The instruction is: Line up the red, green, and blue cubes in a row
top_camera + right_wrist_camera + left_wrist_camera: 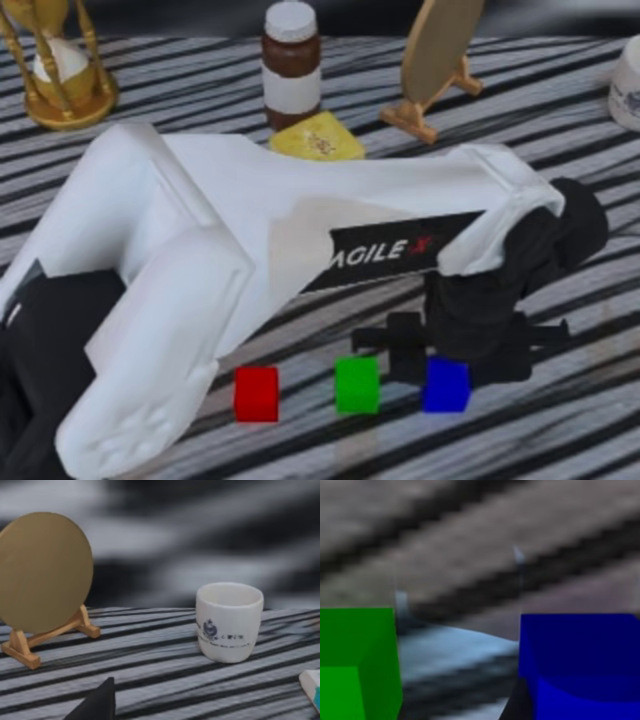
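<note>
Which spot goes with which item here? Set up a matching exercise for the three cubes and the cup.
Things:
1. red cube
2. green cube
3. blue cube
4. white cup

Places:
A. middle of the row
B. right end of the row, by the left pincer
C. near the gold disc on its wooden stand
D. left end of the row

Pairs: 1-D, 2-A, 3-B, 4-C

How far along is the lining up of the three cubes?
Nearly done: the red cube, green cube and blue cube already lie in a row, apart. The left gripper is at the blue cube. What remains is pulling that arm away.
</note>
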You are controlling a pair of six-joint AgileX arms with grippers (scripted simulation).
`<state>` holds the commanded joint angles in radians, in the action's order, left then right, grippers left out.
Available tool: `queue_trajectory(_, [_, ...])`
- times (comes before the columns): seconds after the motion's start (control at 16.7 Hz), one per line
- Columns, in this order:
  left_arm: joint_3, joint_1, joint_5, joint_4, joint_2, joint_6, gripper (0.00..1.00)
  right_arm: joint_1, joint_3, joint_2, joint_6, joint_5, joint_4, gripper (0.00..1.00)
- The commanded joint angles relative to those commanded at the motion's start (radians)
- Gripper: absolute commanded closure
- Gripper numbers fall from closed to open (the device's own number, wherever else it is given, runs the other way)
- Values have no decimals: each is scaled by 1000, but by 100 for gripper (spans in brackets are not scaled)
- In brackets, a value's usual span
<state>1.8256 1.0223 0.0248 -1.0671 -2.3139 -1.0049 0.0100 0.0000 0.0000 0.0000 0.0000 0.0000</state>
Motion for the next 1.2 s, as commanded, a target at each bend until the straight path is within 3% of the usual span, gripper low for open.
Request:
queue_trajectory(0.3, [0,0,0,0,0,0,2,0,0,0,0,0,0,0])
queue_trajectory(0.36, [0,0,0,0,0,0,0,0,0,0,0,0,0,0])
queue_trajectory(0.9, [4,0,0,-4,0,-1,0,0,0,0,0,0,0,0])
queue_trajectory(1.2, [130,-5,-1,-163,24,-5,0,0,0,0,0,0,0,0])
